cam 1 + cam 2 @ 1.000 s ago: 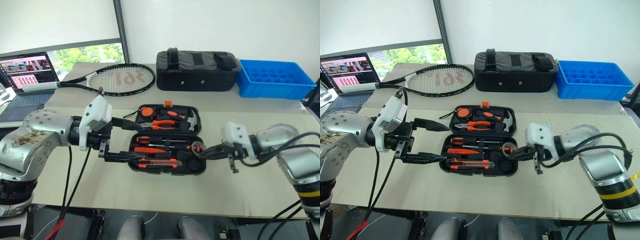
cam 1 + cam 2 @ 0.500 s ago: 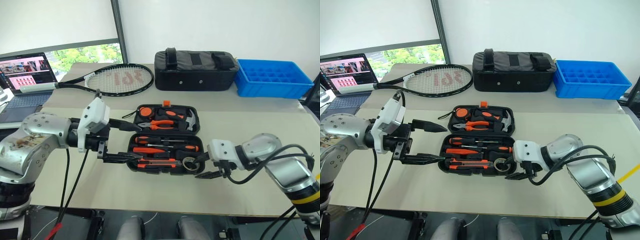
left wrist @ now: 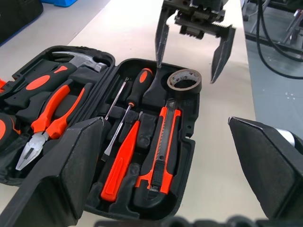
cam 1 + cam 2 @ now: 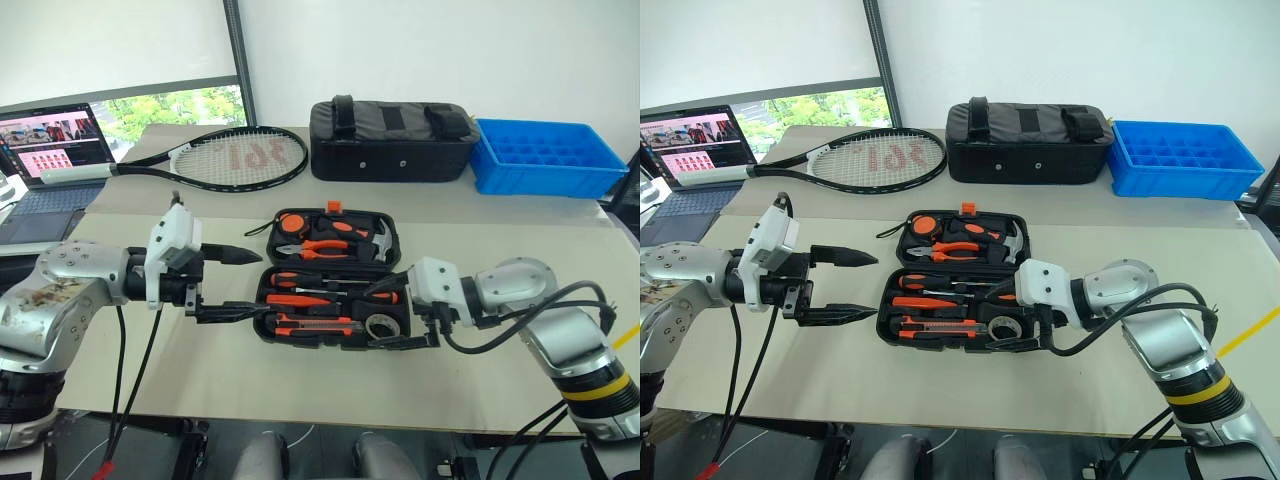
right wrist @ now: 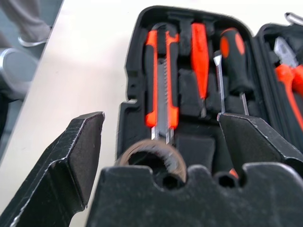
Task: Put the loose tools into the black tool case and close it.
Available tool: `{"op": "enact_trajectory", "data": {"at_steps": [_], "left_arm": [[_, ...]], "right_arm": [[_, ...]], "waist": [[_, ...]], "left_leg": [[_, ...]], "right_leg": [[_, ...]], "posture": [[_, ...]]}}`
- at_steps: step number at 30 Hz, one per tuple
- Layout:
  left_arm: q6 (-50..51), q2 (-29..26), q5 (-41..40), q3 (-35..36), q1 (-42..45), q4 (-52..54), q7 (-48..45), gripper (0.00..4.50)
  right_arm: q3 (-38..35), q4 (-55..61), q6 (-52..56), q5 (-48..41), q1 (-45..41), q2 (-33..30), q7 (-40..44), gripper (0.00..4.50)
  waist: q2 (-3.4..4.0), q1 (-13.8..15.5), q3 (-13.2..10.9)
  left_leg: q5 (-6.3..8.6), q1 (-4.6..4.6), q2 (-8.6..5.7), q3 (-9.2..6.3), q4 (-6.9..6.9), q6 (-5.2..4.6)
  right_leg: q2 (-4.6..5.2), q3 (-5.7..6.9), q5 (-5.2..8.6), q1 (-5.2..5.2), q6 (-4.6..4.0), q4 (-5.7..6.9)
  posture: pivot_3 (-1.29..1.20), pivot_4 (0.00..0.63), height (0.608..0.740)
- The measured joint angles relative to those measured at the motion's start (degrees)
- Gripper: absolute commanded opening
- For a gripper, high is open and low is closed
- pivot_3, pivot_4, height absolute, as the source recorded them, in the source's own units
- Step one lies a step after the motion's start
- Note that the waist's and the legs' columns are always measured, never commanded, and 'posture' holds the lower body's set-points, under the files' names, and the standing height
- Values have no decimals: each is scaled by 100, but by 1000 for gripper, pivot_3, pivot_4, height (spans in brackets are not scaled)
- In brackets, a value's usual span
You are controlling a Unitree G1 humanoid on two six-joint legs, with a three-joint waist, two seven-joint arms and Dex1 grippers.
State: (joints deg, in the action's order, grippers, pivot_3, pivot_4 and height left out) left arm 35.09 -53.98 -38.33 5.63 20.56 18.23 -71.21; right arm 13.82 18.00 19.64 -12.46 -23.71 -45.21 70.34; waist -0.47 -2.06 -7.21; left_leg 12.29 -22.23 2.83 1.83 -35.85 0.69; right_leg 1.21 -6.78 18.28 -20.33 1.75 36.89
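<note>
At the table's centre, the flat black plastic clamshell tool case (image 4: 333,277) lies open, its lid half toward twelve o'clock. The small dark tape roll (image 3: 184,79) sits in the case's right-hand end, beside the orange-black utility knife (image 3: 163,142). The right gripper (image 3: 194,40) straddles the roll, fingers spread, not touching it. At nine o'clock, the left gripper (image 4: 845,285) hangs beside the case, spread wide and holding nothing.

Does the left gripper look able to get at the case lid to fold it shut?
Probably yes: the left gripper is open beside the case, and nothing lies between it and the lid.
</note>
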Motion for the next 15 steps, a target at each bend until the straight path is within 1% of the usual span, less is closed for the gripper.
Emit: {"op": "enact_trajectory", "data": {"at_steps": [3,7,13,15], "left_arm": [[0,0,0,0,-1,1,-29,4500],[-1,0,1,0,0,3,-67,4500],[-1,0,3,-1,-1,2,-94,4500],[-1,0,3,-1,-1,2,-101,4500]], "right_arm": [[111,-21,-85,146,7,1,-90,4454],[167,-437,-454,688,-74,-39,-333,4454],[117,-516,-448,665,-89,-54,-310,4454],[35,-484,-315,451,-96,-54,-233,4454]], "waist": [[0,-5,0],[0,-26,0],[-1,-22,0],[-1,-22,0]], "left_leg": [[0,1,1,0,1,0],[0,5,1,1,0,0],[0,3,1,1,1,0],[0,3,1,1,1,0]], "right_leg": [[-1,0,0,0,0,1],[-1,0,0,-1,0,4],[-1,0,0,-2,-4,6],[-1,0,0,-1,-4,6]], "posture": [[0,150,708],[0,150,708],[0,150,708],[0,150,708]]}}
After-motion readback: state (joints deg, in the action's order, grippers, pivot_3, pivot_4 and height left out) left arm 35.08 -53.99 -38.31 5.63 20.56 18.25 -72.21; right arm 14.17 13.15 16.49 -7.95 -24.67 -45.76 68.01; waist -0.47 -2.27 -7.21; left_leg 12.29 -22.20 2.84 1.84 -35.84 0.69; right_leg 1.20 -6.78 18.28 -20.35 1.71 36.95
